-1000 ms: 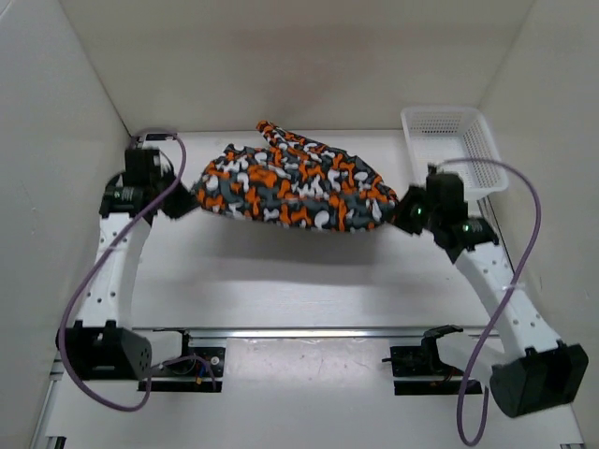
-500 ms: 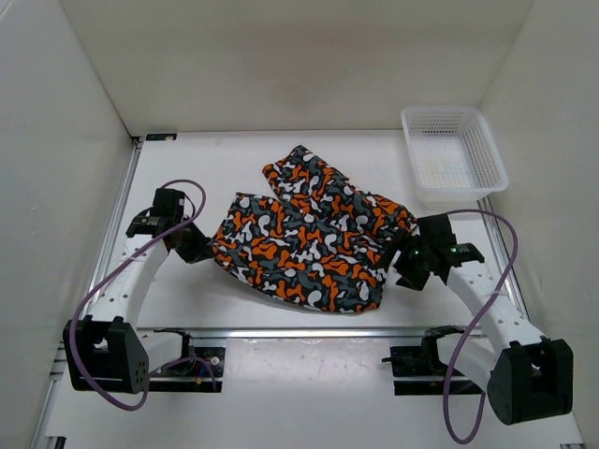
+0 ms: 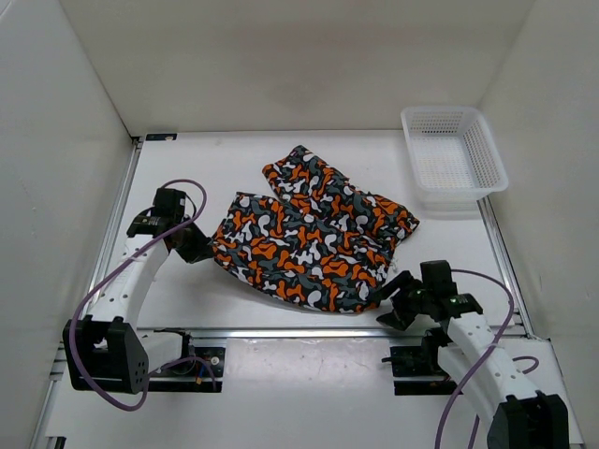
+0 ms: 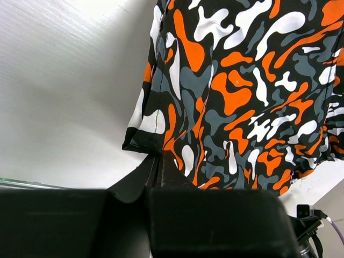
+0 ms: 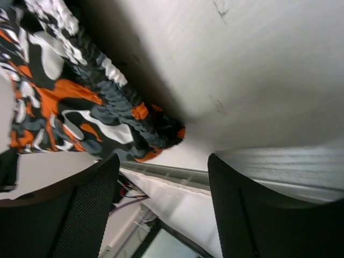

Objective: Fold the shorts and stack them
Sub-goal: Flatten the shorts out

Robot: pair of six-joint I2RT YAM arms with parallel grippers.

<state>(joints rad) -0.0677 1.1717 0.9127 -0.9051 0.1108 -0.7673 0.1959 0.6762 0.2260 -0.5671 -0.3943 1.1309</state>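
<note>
Your left fingers (image 3: 198, 246) pinching the shorts (image 3: 314, 238), right fingers (image 5: 80, 209) spread just beside them, white basket (image 3: 453, 154) far right.

The shorts (image 3: 314, 238) are soft, matt cloth with a printed pattern. A puckered, gathered band of it shows at the upper left of the right wrist view. The worktop (image 3: 225, 159) is white and matt, with fine streaks and a few small scuffs. The basket (image 3: 493, 154) is white plastic mesh. On the right tool (image 5: 164, 161) the fingers (image 5: 80, 215) are matt black with a fine dotted texture. The left tool (image 4: 154, 171) is plain matt black. The cables (image 3: 98, 299) have a smooth purple sheath, and the rail (image 3: 299, 332) looks like bare metal.
</note>
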